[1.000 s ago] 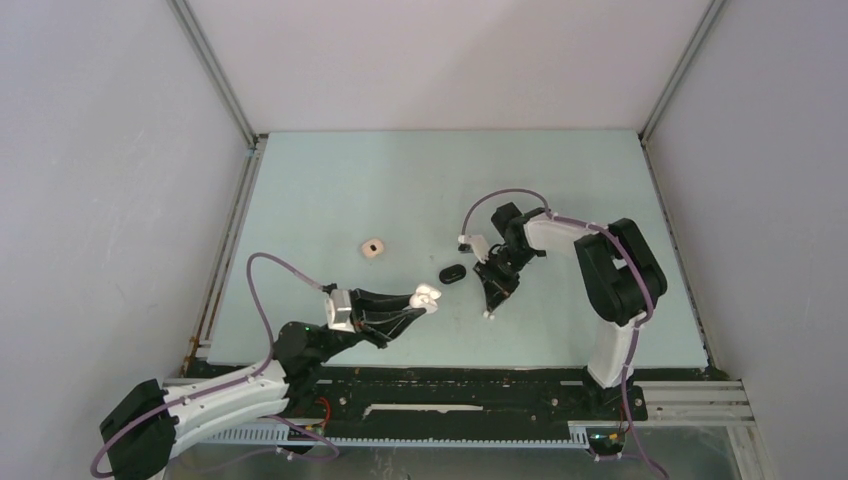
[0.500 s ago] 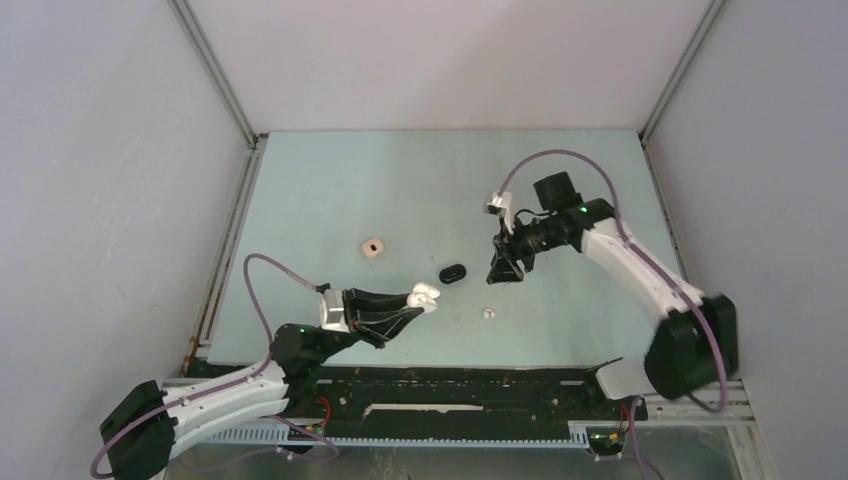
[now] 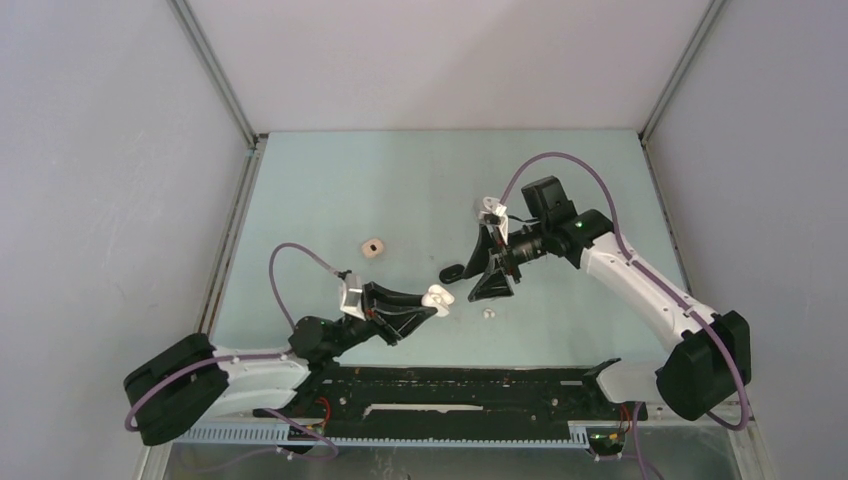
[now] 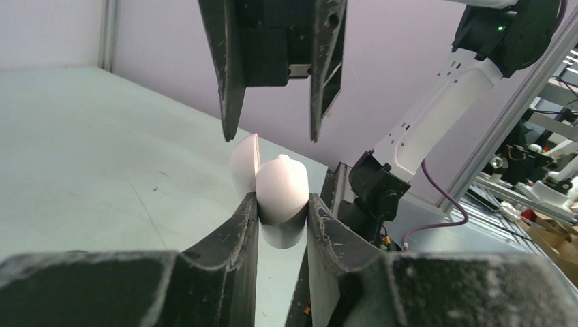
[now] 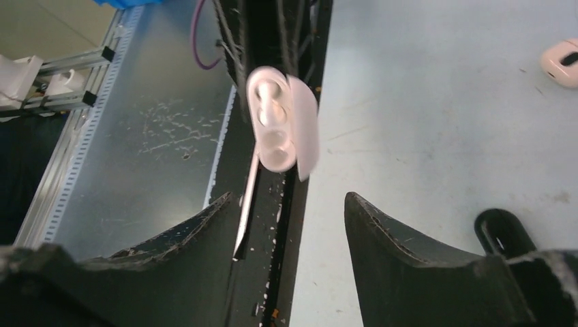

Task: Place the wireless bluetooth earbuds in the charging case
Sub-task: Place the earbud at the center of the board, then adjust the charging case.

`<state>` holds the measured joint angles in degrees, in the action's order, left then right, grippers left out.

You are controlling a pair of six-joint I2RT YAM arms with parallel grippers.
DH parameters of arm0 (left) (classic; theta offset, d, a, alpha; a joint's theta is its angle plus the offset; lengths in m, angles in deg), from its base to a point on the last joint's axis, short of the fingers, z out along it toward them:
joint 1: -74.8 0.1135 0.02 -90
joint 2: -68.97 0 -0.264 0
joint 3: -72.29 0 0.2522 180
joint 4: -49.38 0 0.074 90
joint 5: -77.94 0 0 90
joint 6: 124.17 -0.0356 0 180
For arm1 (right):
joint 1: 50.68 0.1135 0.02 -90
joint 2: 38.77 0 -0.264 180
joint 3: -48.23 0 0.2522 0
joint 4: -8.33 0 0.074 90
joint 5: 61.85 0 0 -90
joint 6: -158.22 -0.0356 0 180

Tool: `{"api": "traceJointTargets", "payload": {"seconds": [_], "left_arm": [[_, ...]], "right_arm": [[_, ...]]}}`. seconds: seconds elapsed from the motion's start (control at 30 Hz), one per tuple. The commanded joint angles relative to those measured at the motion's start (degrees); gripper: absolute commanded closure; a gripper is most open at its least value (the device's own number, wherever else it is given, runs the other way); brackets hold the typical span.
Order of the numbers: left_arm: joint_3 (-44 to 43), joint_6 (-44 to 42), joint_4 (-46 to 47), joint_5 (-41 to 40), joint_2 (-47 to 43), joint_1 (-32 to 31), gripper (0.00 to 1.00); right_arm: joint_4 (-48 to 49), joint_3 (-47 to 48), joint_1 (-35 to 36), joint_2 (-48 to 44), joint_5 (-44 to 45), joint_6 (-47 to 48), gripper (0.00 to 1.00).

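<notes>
Earbud (image 3: pixel 488 313): one, loose; white case (image 3: pixel 437 298), black case (image 3: pixel 452 271), cream case (image 3: pixel 372 247): one each

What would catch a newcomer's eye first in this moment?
A white charging case, lid open, is clamped in the left jaws near the front middle of the table. The right jaws stand open and empty right next to it, pointed at the case. A tiny white earbud lies loose on the table close by.
</notes>
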<state>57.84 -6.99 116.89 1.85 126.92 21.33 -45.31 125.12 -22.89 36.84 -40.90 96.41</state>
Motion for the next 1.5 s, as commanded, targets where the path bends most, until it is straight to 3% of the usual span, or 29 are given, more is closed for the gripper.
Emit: {"api": "traceJointTargets", "payload": {"seconds": [0.0, 0.5, 0.63, 0.8, 0.87, 1.0, 1.07, 1.13, 1.33, 1.37, 1.47], "left_arm": [[1.14, 3.95, 9.95, 1.69, 4.71, 0.21, 1.0], [-4.02, 4.07, 9.96, 3.29, 7.61, -0.14, 1.0], [-4.64, 3.65, 9.96, 3.59, 7.61, -0.15, 1.0], [-4.72, 3.53, 9.96, 3.69, 8.05, -0.14, 1.0], [-4.32, 3.56, 9.98, 3.1, 8.13, -0.14, 1.0], [-2.98, 2.69, 9.0, 1.31, 7.78, -0.14, 0.85], [-3.02, 1.26, 5.02, 2.66, 6.87, -0.14, 0.75], [-4.05, -1.54, -1.91, 4.89, 5.23, -0.27, 0.74], [-6.29, -11.77, -19.24, 6.78, -2.75, -1.11, 0.88], [-6.84, -13.26, -22.47, 6.45, -4.08, -1.11, 0.86], [-7.77, -17.88, -32.37, 3.18, -7.66, -1.97, 0.67]], "right_arm": [[3.36, 0.45, 2.18, -1.53, -4.02, -1.13, 0.39], [3.33, 0.5, 7.33, 3.17, 3.45, -4.41, 0.4], [2.78, 0.45, 9.26, 4.17, 4.29, -4.1, 0.45], [2.64, 0.49, 9.26, 4.18, 3.89, -3.78, 0.66], [2.34, 0.45, 9.25, 3.69, 4.43, -3.48, 0.78], [1.54, 0.46, 9.6, 1.41, 9.48, -2.07, 0.91], [1.11, 0.49, 10.47, 0.11, 14.08, -1.28, 0.93], [0.3, 0.49, 11.76, -1.36, 18.21, -0.13, 0.94], [-2.59, 0.46, 14.3, -2.24, 22.71, 2.75, 0.96], [-2.73, 0.49, 14.49, -2.38, 23.31, 2.94, 0.96], [-3.21, 0.45, 15.9, -2.67, 27.3, 3.82, 0.97]]}}
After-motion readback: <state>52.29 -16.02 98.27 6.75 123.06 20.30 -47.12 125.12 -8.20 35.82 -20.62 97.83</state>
